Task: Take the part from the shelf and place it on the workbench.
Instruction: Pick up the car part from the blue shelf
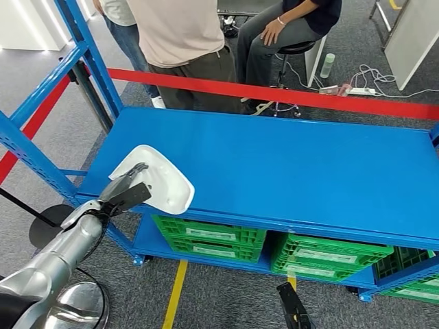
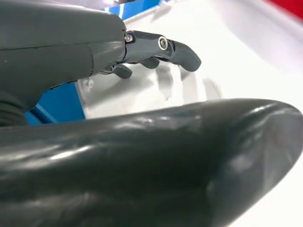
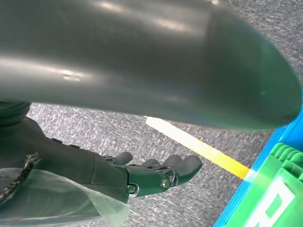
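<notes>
The white part [image 1: 158, 179] lies at the near left corner of the blue shelf [image 1: 290, 164], overhanging its front edge. The left robot hand [image 1: 125, 188] is open over it, fingers [image 2: 162, 47] over its top. The right robot hand [image 3: 150, 175] hangs over the grey floor [image 3: 107, 135], loosely spread, holding nothing

Green crates [image 1: 212, 238] below; 3 people [image 1: 178, 41] behind red tape [image 1: 269, 92].

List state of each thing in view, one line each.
White part: on blue shelf, at its front left edge, left hand over it.
Left hand: fingers over the part, not gripping.
Right hand: empty, fingers apart, over the floor.
Green crates: stowed below.
</notes>
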`<state>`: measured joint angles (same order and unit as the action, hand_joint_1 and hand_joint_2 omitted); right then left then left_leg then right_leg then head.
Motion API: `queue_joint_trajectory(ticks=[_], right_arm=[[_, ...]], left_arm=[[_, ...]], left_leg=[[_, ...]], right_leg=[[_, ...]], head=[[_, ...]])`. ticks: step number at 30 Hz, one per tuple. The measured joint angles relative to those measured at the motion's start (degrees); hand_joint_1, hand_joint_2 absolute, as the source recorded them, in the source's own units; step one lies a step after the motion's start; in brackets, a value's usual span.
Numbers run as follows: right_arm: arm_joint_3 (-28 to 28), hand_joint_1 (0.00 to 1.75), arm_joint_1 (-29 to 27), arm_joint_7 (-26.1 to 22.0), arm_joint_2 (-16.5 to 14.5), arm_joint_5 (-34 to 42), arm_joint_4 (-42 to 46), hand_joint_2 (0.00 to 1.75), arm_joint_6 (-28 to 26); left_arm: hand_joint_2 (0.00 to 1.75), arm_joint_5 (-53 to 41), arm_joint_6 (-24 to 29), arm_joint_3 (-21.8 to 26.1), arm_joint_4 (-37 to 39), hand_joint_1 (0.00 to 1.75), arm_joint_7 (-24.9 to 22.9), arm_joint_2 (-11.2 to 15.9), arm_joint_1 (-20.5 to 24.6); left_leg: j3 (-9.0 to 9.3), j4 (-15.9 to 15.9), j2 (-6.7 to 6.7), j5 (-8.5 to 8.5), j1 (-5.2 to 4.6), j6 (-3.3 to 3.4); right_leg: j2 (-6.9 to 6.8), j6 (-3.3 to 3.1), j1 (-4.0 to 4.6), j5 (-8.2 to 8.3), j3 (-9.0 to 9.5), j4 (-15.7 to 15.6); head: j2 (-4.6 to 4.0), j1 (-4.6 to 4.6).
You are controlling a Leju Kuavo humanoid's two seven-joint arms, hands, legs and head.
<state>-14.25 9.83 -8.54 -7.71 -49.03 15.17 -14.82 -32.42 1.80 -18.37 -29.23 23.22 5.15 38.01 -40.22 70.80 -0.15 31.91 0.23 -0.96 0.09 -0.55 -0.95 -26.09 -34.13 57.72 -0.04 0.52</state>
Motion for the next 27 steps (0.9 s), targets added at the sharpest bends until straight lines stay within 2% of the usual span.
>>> queue_joint_trajectory(ticks=[1,2,3,5,6,7,8,9,11,12,13,15,16,17,18,19,20,21,22,23,25,27], right_arm=[[0.0,0.0,-0.07,0.01,0.03,0.0,0.0,0.0,0.0],[0.0,0.0,-0.12,0.01,0.05,0.0,0.0,0.0,-0.01],[0.0,0.0,-0.13,0.01,0.08,0.02,0.0,0.0,-0.01],[0.0,0.0,-0.1,-0.03,0.08,0.08,0.0,0.0,-0.02],[0.0,0.0,-0.06,-0.06,0.08,0.11,0.0,0.0,-0.02],[0.0,0.0,-0.03,-0.1,0.08,0.14,0.0,0.0,-0.02],[0.01,0.0,-0.02,-0.14,0.08,0.14,0.0,0.0,0.0],[0.02,0.0,-0.03,-0.19,0.08,0.15,0.0,0.0,0.03],[0.05,0.0,-0.07,-0.28,0.1,0.16,0.0,0.0,0.08],[0.07,0.0,-0.04,-0.33,0.11,0.17,0.0,0.0,0.08],[0.08,0.0,-0.01,-0.37,0.12,0.2,0.0,0.0,0.08],[0.11,0.0,-0.09,-0.43,0.13,0.28,0.0,0.0,0.08],[0.13,0.0,-0.2,-0.44,0.13,0.34,0.0,0.0,0.07],[0.13,0.0,-0.33,-0.45,0.13,0.42,0.0,0.0,0.05],[0.13,0.0,-0.42,-0.49,0.13,0.51,0.0,0.0,0.02],[0.14,0.0,-0.45,-0.54,0.13,0.63,0.0,0.0,-0.04],[0.15,0.0,-0.43,-0.6,0.13,0.74,0.0,0.0,-0.13],[0.2,0.0,-0.37,-0.69,0.13,0.82,0.0,0.0,-0.2],[0.26,0.0,-0.29,-0.78,0.13,0.9,0.0,0.0,-0.26],[0.31,0.0,-0.28,-0.87,0.13,0.94,0.0,0.0,-0.29],[0.37,0.0,-0.4,-0.99,0.13,1.01,0.0,0.0,-0.29],[0.42,0.0,-0.46,-1.02,0.11,1.03,0.0,0.0,-0.29]], left_arm=[[0.0,-0.02,0.02,-0.01,0.17,0.0,-0.03,0.03,-0.15],[0.0,-0.07,0.04,-0.01,0.29,0.0,-0.07,0.05,-0.25],[0.0,-0.2,0.11,-0.02,0.38,0.0,-0.14,0.08,-0.28],[0.0,-0.55,0.3,-0.04,0.48,0.0,-0.33,0.2,-0.06],[0.0,-0.77,0.43,-0.07,0.52,0.0,-0.42,0.26,0.11],[0.0,-0.93,0.57,-0.1,0.56,0.0,-0.45,0.32,0.28],[0.0,-1.11,0.78,-0.13,0.59,0.0,-0.46,0.37,0.4],[0.0,-1.28,1.07,-0.15,0.61,0.35,-0.43,0.41,0.47],[0.0,-1.48,1.62,-0.19,0.62,1.22,-0.25,0.45,0.65],[0.0,-1.52,1.79,-0.2,0.62,1.65,-0.15,0.46,0.81],[0.0,-1.54,1.92,-0.22,0.62,1.3,-0.03,0.45,0.96],[0.0,-1.26,2.5,-0.21,0.62,0.43,0.44,0.48,1.08],[0.0,-0.81,3.2,-0.12,0.62,0.0,0.91,0.51,1.01],[0.0,0.03,4.18,0.1,0.6,0.0,1.58,0.48,0.9],[0.0,1.32,5.3,0.49,0.49,0.0,2.45,0.39,0.73],[0.0,2.93,6.37,1.14,0.2,0.0,3.45,0.16,0.49],[0.44,4.89,7.32,2.06,-0.29,0.0,4.62,-0.19,0.26],[0.87,6.75,8.01,3.09,-0.91,0.0,5.7,-0.53,0.08],[1.31,8.28,8.45,4.17,-1.63,0.0,6.6,-0.89,-0.06],[1.75,9.47,8.73,5.19,-2.43,0.0,7.33,-1.17,-0.19],[1.75,10.55,8.87,6.77,-4.05,0.0,8.01,-1.52,-0.41],[1.75,10.83,8.88,7.74,-5.57,0.0,8.19,-1.67,-0.41]], left_leg=[[-1.36,3.05,0.0,1.0,0.07,-0.11],[-1.85,4.19,0.01,0.87,0.11,-0.12],[-1.25,3.02,0.0,-0.39,0.14,-0.04],[2.38,-4.5,0.0,-4.54,0.12,0.4],[4.24,-8.42,0.0,-5.9,0.03,0.71],[5.47,-11.08,0.0,-6.56,-0.07,0.99],[6.0,-12.33,-0.01,-6.54,-0.2,1.23],[6.09,-12.65,-0.02,-6.39,-0.32,1.43],[6.25,-13.1,0.01,-6.69,-0.13,2.03],[6.39,-13.38,0.03,-6.88,0.01,2.35],[6.5,-13.62,0.07,-7.02,0.15,2.62],[6.46,-13.63,0.11,-7.03,0.12,2.85],[6.42,-13.61,0.12,-7.01,0.1,2.89],[6.41,-13.58,0.11,-7.0,0.09,2.89],[6.43,-13.54,0.09,-6.98,0.1,2.86],[6.48,-13.47,0.06,-6.91,0.13,2.77],[6.52,-13.33,0.02,-6.78,0.15,2.62],[6.42,-13.07,-0.02,-6.61,0.03,2.37],[6.25,-12.83,-0.05,-6.5,-0.07,2.1],[6.06,-12.61,-0.07,-6.45,-0.17,1.84],[5.86,-12.49,-0.07,-6.5,-0.16,1.41],[5.48,-11.41,-0.02,-5.56,-0.01,0.88]], right_leg=[[0.0,-0.03,0.0,-0.01,0.02,0.02],[0.0,-0.03,0.01,-0.02,0.05,0.03],[0.01,-0.01,0.01,-0.04,0.13,0.05],[0.03,0.11,0.01,-0.12,0.35,0.05],[0.06,0.29,0.1,-0.18,0.35,0.11],[0.06,0.51,0.17,-0.18,0.28,0.13],[0.06,0.77,0.21,-0.17,0.17,0.12],[0.05,1.1,0.24,-0.12,0.11,0.07],[-0.01,1.69,0.2,-0.44,-0.13,0.27],[-0.03,1.94,0.22,-1.29,-0.72,1.4],[-0.03,2.11,0.22,-2.74,-1.9,3.77],[-0.03,2.35,0.19,-6.35,-5.51,11.34],[-0.03,2.46,0.18,-7.43,-7.16,14.67],[-0.03,2.55,0.18,-7.48,-7.99,16.28],[-0.04,2.58,0.16,-6.38,-7.69,15.54],[-0.07,2.58,0.11,-4.39,-6.25,12.51],[-0.1,2.55,0.05,-2.36,-4.26,8.33],[-0.12,2.48,0.05,-0.99,-2.19,4.45],[-0.07,2.32,0.05,-0.3,-0.8,1.83],[0.0,2.13,0.12,-0.29,-0.15,0.63],[0.2,1.49,0.22,-0.43,-0.09,0.56],[0.24,0.83,0.07,-0.3,-0.04,0.45]], head=[[0.0,-0.02],[0.0,-0.02],[-0.01,-0.01],[-0.01,-0.01],[-0.02,-0.02],[-0.02,-0.06],[-0.02,-0.07],[-0.02,-0.08],[-0.01,-0.1],[-0.01,-0.22],[-0.01,-0.34],[-0.02,-0.54],[-0.02,-0.55],[-0.02,-0.55],[-0.02,-0.58],[-0.02,-0.57],[-0.02,-0.59],[-0.02,-0.61],[-0.02,-0.57],[-0.02,-0.57],[-0.01,-0.56],[-0.02,-0.48]])
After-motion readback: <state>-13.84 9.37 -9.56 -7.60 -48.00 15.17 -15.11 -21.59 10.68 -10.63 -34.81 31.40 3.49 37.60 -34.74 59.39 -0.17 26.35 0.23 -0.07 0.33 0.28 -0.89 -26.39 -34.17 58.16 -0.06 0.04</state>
